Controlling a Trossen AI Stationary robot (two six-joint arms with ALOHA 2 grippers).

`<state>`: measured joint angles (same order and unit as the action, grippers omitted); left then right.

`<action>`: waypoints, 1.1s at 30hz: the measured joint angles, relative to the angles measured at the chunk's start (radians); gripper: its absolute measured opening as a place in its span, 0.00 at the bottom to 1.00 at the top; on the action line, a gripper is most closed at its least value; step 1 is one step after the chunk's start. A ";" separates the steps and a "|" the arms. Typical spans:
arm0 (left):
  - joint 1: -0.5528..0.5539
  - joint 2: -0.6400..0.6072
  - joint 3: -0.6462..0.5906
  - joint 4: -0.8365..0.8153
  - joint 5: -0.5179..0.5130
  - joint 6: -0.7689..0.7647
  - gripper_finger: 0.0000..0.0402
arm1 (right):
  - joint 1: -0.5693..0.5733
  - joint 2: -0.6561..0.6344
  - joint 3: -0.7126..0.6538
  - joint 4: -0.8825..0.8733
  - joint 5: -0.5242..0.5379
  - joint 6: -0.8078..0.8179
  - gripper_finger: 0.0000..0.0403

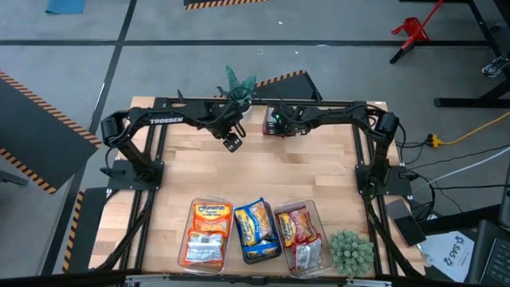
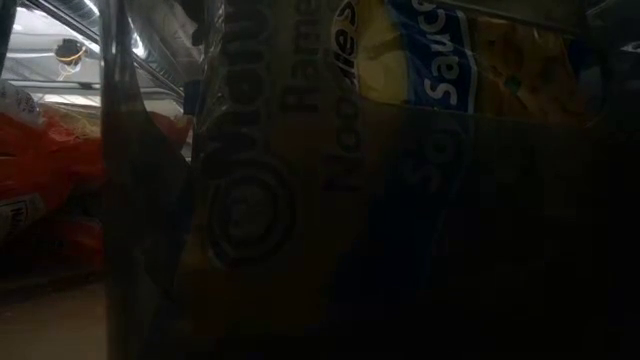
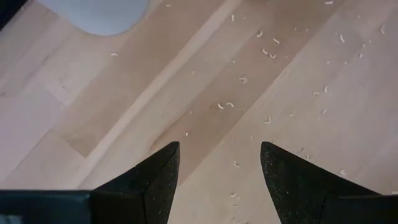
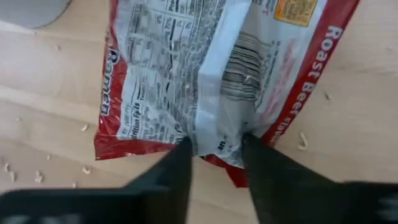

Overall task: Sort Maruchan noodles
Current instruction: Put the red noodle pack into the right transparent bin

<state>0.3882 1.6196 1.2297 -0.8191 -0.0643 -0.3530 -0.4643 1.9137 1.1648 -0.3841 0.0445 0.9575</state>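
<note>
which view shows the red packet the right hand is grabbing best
The right wrist view: the red packet fills it, back label up on the wood, with the right hand pinching its edge. The high view shows only a red sliver under that hand at the table's far side. The low and left wrist views miss it.

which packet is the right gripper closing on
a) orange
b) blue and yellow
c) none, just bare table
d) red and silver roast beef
d: in the right wrist view the right gripper has its fingers pinched on the edge of the red and silver packet, printed "Roast Beef", lying back side up on the table.
</note>
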 joint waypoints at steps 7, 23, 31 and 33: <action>0.003 0.000 0.000 0.001 0.025 0.024 0.54 | 0.033 -0.005 -0.002 -0.011 -0.060 -0.016 0.02; 0.039 0.002 -0.345 0.681 0.315 -0.244 0.54 | 0.280 -0.011 0.024 -0.089 -0.173 0.008 0.00; 0.042 0.033 -0.469 0.885 0.398 -0.383 0.55 | 0.374 -0.012 0.025 -0.081 -0.160 0.007 0.00; 0.034 0.062 -0.477 0.928 0.435 -0.401 0.57 | 0.382 -0.013 0.025 -0.067 -0.148 0.008 0.00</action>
<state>0.4221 1.6817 0.7529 0.1085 0.3707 -0.7545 -0.0819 1.9011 1.1897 -0.4516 -0.1030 0.9651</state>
